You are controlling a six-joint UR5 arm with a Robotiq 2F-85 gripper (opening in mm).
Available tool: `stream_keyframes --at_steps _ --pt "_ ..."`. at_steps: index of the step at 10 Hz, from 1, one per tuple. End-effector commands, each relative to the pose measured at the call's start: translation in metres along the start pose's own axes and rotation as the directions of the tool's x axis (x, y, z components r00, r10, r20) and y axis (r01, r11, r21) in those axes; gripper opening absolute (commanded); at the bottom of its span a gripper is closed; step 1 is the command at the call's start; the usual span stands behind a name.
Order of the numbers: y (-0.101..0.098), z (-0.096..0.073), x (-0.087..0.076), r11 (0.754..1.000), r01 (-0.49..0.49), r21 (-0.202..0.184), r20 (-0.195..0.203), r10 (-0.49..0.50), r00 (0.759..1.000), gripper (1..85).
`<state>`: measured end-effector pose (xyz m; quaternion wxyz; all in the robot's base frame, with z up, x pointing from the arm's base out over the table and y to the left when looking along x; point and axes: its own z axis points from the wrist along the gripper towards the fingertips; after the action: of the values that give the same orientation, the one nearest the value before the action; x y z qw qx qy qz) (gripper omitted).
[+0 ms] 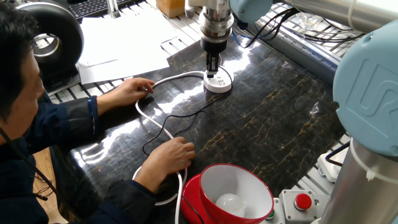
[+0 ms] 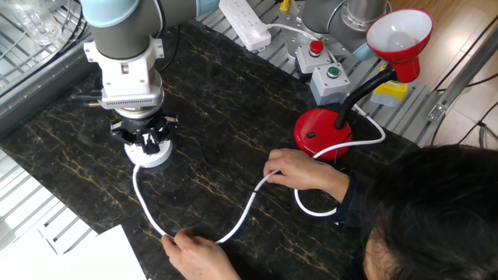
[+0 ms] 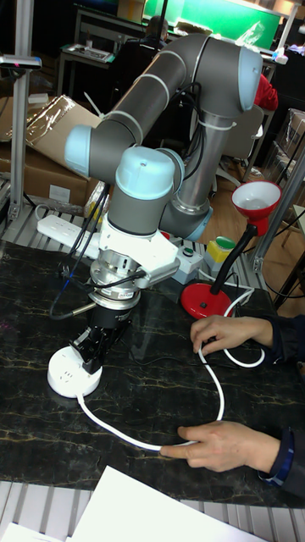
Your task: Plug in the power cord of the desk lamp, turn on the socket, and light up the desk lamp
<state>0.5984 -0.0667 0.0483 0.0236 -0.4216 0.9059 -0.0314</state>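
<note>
My gripper (image 1: 212,66) points straight down onto the round white socket (image 1: 217,83), its fingers shut on the small black plug of the power cord (image 1: 184,113). The thin black cord trails from the socket toward the person. In the other fixed view the gripper (image 2: 148,141) stands on the socket (image 2: 152,158), and likewise in the tall view, gripper (image 3: 91,357) on socket (image 3: 68,375). The red desk lamp (image 2: 322,133) stands at the right, its shade (image 1: 235,191) white inside and the bulb dark.
A person's two hands (image 1: 169,157) (image 1: 132,89) hold the socket's thick white cable (image 2: 146,210) on the dark table. A long white power strip (image 2: 244,22), button boxes (image 2: 330,80) and papers (image 1: 124,43) lie around the table's edges.
</note>
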Motion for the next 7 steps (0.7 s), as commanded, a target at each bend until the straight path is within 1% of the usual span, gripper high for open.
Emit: stream_keyframes --at_steps 1,3,7 --pt "-0.0016 -0.0045 0.0001 1.000 0.007 -0.004 0.004 -0.007 1.000 1.0" --pt "-0.0028 0.0015 -0.0018 1.000 0.008 -0.005 0.015 -0.008 1.000 1.0" --pt "0.0037 0.0030 -0.0059 1.000 -0.003 -0.008 0.017 0.003 1.000 1.0"
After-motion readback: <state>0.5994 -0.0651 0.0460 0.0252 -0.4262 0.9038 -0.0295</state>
